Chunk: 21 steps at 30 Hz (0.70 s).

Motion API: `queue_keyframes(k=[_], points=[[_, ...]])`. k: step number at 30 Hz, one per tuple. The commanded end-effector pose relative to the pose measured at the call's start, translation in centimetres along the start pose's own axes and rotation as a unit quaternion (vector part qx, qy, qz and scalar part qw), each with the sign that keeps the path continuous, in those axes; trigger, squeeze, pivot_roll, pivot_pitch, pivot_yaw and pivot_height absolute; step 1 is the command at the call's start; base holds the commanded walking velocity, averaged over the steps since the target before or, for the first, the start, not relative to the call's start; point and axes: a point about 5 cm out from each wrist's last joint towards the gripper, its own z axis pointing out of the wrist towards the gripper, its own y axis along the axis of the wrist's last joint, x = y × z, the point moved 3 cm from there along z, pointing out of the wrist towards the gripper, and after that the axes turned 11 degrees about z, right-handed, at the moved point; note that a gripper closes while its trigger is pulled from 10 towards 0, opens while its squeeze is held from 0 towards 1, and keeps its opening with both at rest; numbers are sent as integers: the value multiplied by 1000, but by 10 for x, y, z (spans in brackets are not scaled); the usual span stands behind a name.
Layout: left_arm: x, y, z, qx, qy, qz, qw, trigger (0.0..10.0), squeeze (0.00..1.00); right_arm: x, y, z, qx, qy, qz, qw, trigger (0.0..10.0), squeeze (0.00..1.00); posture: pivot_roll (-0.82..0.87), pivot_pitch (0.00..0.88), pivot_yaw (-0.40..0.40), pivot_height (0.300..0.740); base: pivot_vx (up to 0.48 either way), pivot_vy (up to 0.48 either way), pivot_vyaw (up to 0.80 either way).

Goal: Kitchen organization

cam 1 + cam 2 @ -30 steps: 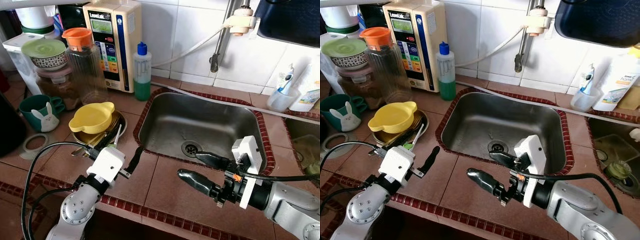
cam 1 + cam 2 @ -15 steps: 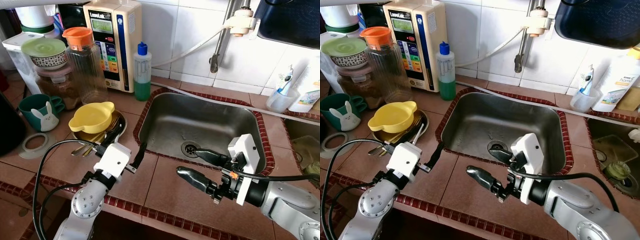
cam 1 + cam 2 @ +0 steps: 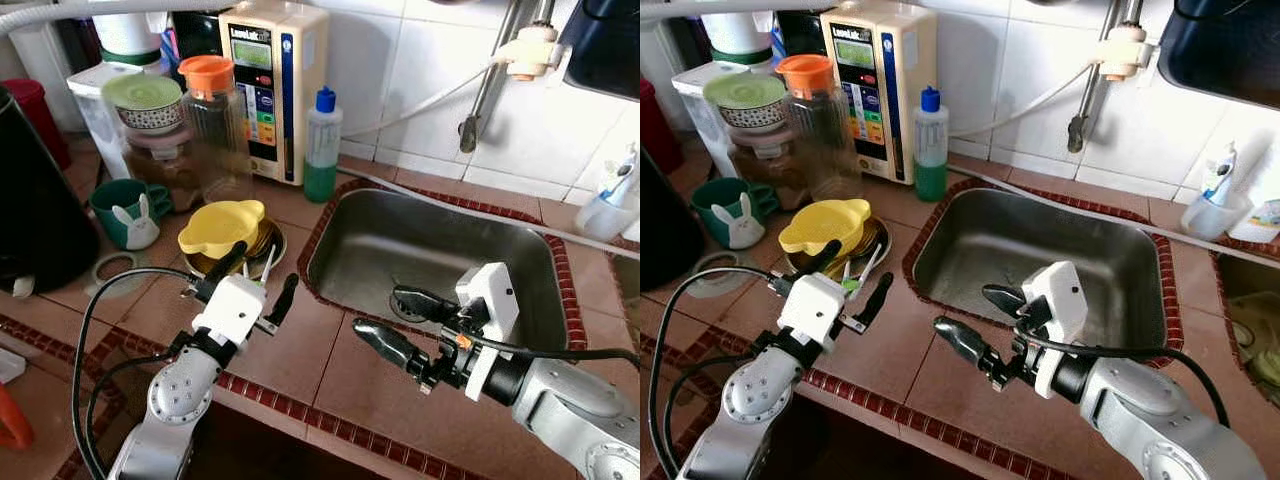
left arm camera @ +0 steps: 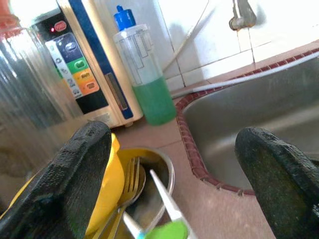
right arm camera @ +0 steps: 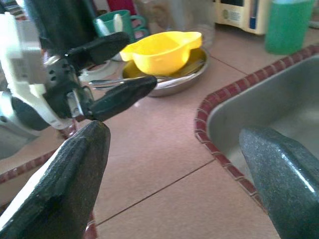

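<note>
A yellow bowl (image 3: 218, 226) rests on a metal plate (image 3: 272, 248) that also holds forks (image 4: 130, 179) and a green-handled utensil, left of the steel sink (image 3: 430, 260). My left gripper (image 3: 267, 263) hovers open just in front of the plate's near rim, with nothing between its fingers. My right gripper (image 3: 378, 310) is open and empty over the tiled counter at the sink's front edge, pointing left toward the left gripper (image 5: 114, 64). A green soap bottle (image 4: 144, 84) stands behind the plate.
A water purifier (image 3: 270, 80), an orange-lidded pitcher (image 3: 215, 125), stacked lidded bowls (image 3: 145, 100) and a green bunny mug (image 3: 128, 212) crowd the back left. A black appliance (image 3: 35, 220) stands at far left. The tap (image 3: 490, 90) hangs over the sink.
The camera has swung left, shifting the scene right. My left gripper has stayed close to the plate's rim. The right gripper has kept its place by the sink, still open.
</note>
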Motion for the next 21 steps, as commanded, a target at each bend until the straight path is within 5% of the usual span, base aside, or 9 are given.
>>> queue_keyframes(k=[1,21], points=[[1,5,4,-7,-1,2,1000,10000,0,-6,1,-1,-7,-21,-5,1000,10000,0,80,6,-6,740,0,0,0],[3,9,10,-13,0,1,1000,10000,0,-11,-9,-2,-6,-48,-11,999,10000,0,78,7,9,740,0,0,0]])
